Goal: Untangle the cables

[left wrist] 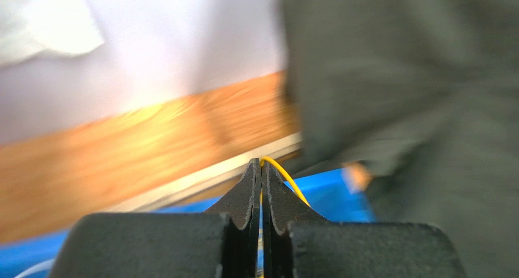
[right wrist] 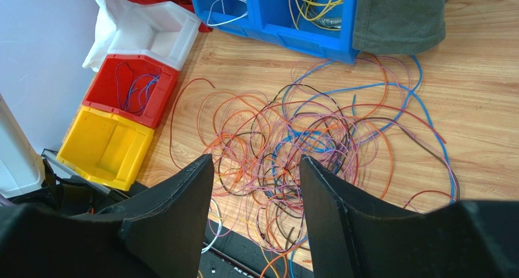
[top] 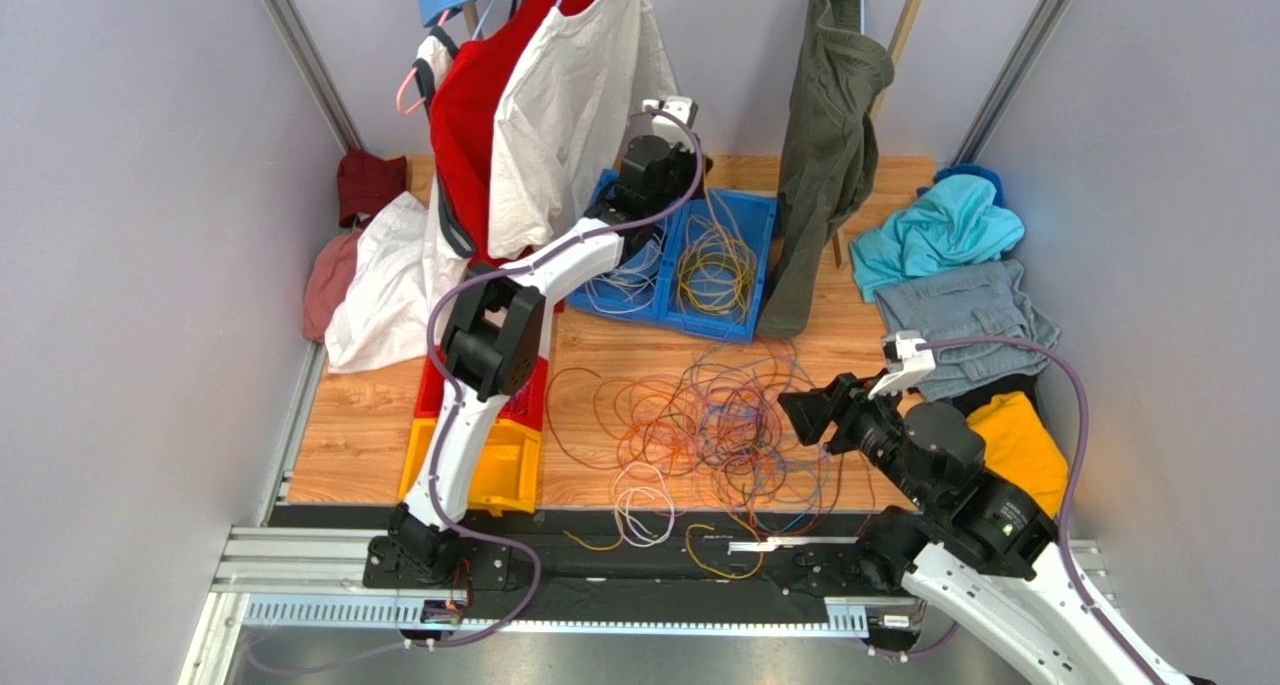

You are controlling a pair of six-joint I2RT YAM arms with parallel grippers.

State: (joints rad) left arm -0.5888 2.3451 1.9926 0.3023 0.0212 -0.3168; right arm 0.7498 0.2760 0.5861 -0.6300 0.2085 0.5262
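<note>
1. Left edge: a yellow bin (right wrist: 103,147) and a red bin (right wrist: 161,101) are set end to end near the front left of the table (top: 353,445). A strip of bare wood is left between them and the table's left edge. A few blue and purple strands are seen in the red bin.
2. The left gripper (left wrist: 261,167) is held high over the blue bin (right wrist: 304,43) at the far side. Its jaws are pressed together on a yellow cable (left wrist: 287,182), which arcs out at the tips.
3. Yellow strands are coiled in the blue bin's right compartment and white ones in its left. Its right corner is overlapped by a hanging dark green garment (top: 827,145).
4. The cables (top: 706,415) are spread in one tangle on the wood at centre, between the blue bin and the near edge. Several strands, among them a white loop (top: 643,508), are carried over that edge onto the black strip.
5. The right gripper (right wrist: 256,168) hovers over the tangle's right side, its jaws wide apart.
6. Right edge: room is narrowed by a teal cloth (top: 939,228), grey jeans (top: 962,318) and a yellow cloth (top: 1022,445), the last just beside the right arm.
</note>
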